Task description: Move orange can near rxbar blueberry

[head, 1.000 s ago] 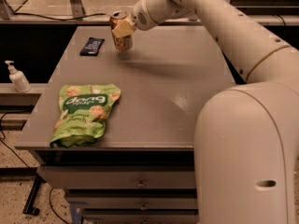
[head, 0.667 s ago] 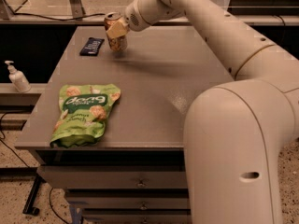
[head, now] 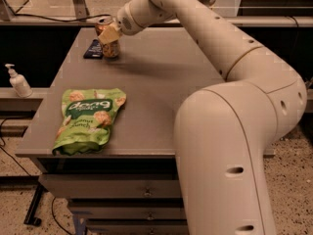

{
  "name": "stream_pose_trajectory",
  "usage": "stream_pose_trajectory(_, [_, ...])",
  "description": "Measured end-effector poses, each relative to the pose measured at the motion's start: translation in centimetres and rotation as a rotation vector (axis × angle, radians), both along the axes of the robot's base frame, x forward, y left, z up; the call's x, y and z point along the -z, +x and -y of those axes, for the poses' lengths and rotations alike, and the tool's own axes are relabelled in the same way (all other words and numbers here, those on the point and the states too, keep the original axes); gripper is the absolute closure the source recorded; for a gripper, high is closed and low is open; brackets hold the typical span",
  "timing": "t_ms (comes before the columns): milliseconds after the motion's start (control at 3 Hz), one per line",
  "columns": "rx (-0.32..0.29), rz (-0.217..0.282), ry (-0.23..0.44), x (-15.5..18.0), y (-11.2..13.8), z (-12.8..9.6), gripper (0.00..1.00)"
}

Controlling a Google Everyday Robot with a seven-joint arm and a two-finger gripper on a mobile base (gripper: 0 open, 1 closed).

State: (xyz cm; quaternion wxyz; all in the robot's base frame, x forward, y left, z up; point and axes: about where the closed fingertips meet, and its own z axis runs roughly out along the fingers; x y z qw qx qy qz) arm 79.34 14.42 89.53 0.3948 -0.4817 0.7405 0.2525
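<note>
The orange can [head: 109, 44], coppery with a silver top, stands upright at the far left of the grey table [head: 161, 82]. My gripper [head: 108, 33] is shut on the orange can, with a pale finger across its side. The rxbar blueberry [head: 93, 49], a small flat dark navy wrapper, lies on the table just left of the can, almost touching it. My white arm reaches in from the right, across the table's back.
A large green snack pouch [head: 87, 118] lies near the table's front left edge. A white pump bottle [head: 18, 81] stands on a lower ledge to the left. Drawers [head: 142, 192] sit below the tabletop. My arm's bulky base fills the right foreground.
My gripper has carried the orange can leftward, closer to the dark navy bar. The green pouch has not moved.
</note>
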Motion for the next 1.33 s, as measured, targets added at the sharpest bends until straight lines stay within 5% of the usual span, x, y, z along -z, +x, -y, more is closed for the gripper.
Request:
stream_pose_trajectory(333, [-0.016,-0.022,0.004,0.55,-0.09,-0.7,0.84])
stream_pose_trajectory(1333, [-0.025,-0.051,0.033,1.2,-0.23,-0.34,0.12])
